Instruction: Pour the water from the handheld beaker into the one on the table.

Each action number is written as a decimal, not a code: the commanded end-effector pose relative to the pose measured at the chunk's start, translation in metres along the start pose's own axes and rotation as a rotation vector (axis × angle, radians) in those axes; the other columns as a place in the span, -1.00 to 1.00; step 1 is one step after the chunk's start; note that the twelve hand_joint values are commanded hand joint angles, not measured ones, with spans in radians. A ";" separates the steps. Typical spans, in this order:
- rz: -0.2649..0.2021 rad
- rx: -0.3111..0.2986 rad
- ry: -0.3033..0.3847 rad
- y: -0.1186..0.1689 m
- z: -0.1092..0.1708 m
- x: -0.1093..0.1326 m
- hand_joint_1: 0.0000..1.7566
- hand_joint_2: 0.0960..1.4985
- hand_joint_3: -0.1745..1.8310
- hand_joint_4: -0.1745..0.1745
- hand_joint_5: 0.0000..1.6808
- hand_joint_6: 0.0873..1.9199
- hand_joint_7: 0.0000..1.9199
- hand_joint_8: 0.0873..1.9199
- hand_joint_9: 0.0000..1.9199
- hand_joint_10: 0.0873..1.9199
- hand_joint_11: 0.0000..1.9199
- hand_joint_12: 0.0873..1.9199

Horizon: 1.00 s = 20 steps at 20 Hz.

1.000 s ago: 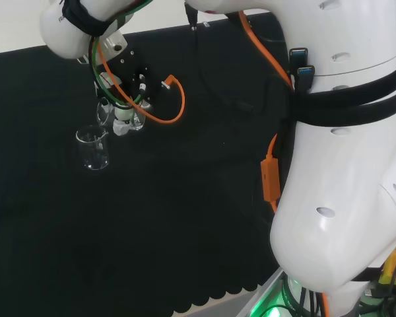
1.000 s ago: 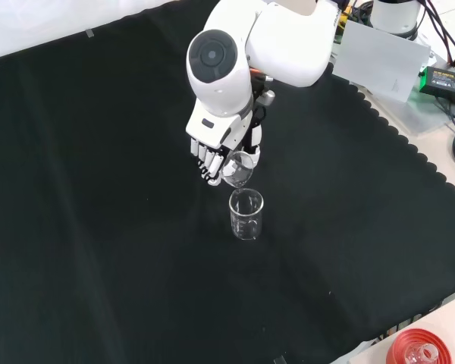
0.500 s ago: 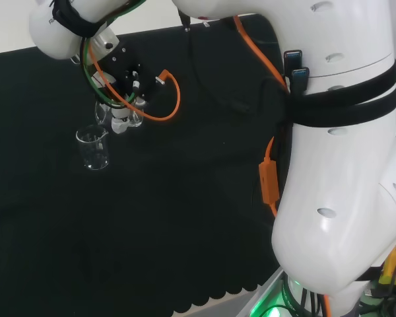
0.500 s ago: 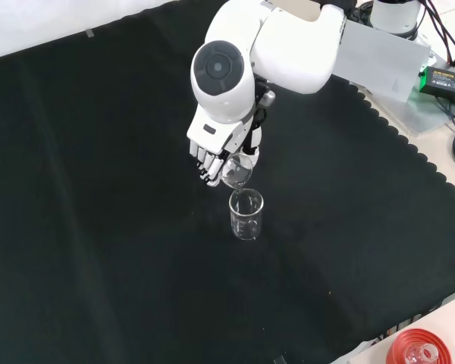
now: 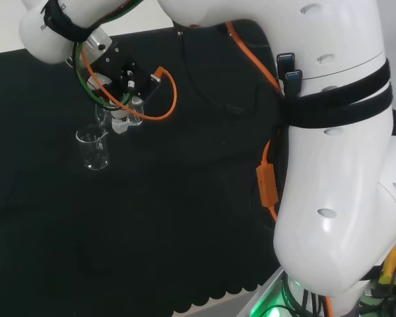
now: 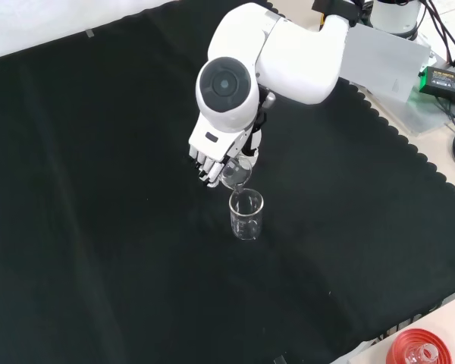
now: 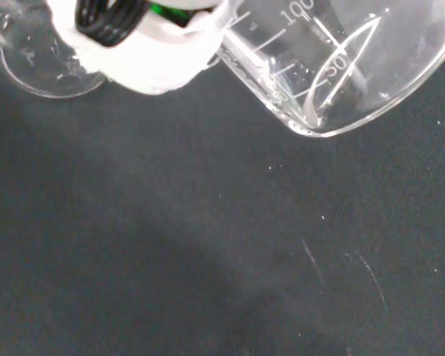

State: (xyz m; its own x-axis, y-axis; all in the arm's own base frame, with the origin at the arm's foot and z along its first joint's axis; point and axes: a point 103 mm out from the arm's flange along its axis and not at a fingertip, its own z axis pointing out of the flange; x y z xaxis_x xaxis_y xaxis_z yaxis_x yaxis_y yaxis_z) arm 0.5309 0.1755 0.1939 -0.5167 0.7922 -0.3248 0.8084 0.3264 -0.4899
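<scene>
Front view showed the black surface [image 6: 98,227], then the hand [image 6: 206,161], fingers curled round the tilted beaker [image 6: 236,174]; its lip hung just above and behind the rim of the upright standing beaker [image 6: 246,215], well placed for pouring, I judged

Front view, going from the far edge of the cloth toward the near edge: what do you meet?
White arm link with round grey cap → black and white hand holding a tilted clear glass beaker → upright clear glass beaker on the cloth → red ribbed ring.
</scene>
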 end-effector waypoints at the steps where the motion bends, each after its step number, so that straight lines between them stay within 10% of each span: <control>1: 0.005 0.016 -0.023 0.000 0.001 0.000 0.48 0.44 -1.00 -1.00 0.22 -0.13 0.37 -0.35 0.38 -0.04 0.11 -0.10; 20: 0.002 0.037 -0.078 -0.006 -0.009 0.008 0.48 0.44 -1.00 -1.00 0.21 -0.12 0.36 -0.34 0.38 -0.03 0.11 -0.10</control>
State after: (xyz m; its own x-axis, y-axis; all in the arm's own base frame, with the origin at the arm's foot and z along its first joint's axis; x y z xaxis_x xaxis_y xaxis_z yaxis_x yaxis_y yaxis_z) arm 0.5255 0.1830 0.2002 -0.5374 0.7494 -0.3868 0.7970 0.3014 -0.5234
